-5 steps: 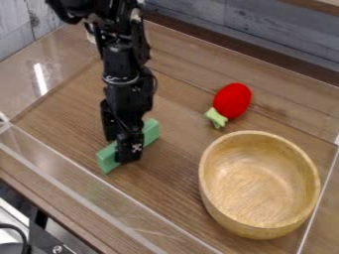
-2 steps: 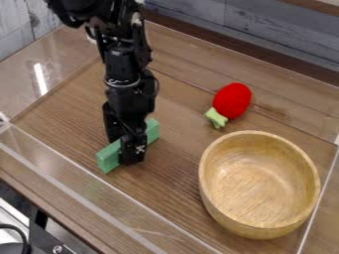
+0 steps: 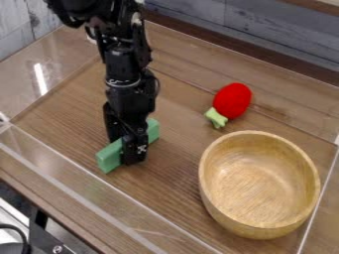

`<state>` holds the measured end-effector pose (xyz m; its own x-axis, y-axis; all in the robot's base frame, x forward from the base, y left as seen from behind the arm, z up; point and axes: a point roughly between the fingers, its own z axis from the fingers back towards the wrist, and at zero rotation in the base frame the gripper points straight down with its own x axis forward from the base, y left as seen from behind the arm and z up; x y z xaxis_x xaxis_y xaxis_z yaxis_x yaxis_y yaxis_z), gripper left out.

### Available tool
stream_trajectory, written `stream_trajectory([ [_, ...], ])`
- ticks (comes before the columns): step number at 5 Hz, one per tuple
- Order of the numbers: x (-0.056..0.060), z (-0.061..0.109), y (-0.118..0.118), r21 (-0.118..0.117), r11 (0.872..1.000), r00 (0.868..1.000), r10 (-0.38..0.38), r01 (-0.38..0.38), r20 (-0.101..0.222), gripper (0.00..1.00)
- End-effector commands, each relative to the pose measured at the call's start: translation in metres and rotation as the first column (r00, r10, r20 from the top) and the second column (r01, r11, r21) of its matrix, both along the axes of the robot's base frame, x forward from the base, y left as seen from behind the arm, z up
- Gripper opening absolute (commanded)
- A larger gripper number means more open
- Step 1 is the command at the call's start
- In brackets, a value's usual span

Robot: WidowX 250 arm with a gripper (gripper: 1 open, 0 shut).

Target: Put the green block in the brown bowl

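We see the black arm (image 3: 126, 69) reaching in from the top left of the view and hanging down over the wooden table (image 3: 54, 119), close to upright, with its joints stacked one below another. Its lower end comes down to the green block (image 3: 111, 160), and the gripper (image 3: 127, 147) sits right over the middle of that bar, hiding part of it from us. We read the jaws as spread wide, with no clench on the block that we can make out; whether a fingertip touches it, we cannot tell. The block lies flat on the table, slantwise, one end showing at the lower left of the gripper and the other at its upper right

Any lettering on the arm is too small for us to read

To the right we have the brown bowl (image 3: 260, 185), wide and thick-rimmed, standing upright near the right side of the table. Between it and the block runs a strip of bare wood. Behind the bowl, and apart from it, lies the red round thing (image 3: 233, 99) with its green stub (image 3: 215, 118) pointing down and left, nearer the bowl than the block is. The far edge of the table meets a darker wooden board (image 3: 252, 40); at the left, past the tabletop, we see a pale surface (image 3: 27, 30), and black cables (image 3: 19, 230) curl in the bottom left corner. Bare wood lies in front of the block too
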<state>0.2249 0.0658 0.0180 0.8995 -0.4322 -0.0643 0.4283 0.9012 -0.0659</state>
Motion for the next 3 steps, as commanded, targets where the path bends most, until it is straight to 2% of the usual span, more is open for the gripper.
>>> stream_trajectory([
  [1, 0.0075, 0.0113, 0.0024, 0.009, 1.000, 0.999, 0.013, -0.014, 0.051, 1.00],
  [3, 0.0090, 0.0139, 0.0017, 0.005, 1.000, 0.998, 0.029, -0.029, 0.062, 1.00],
])
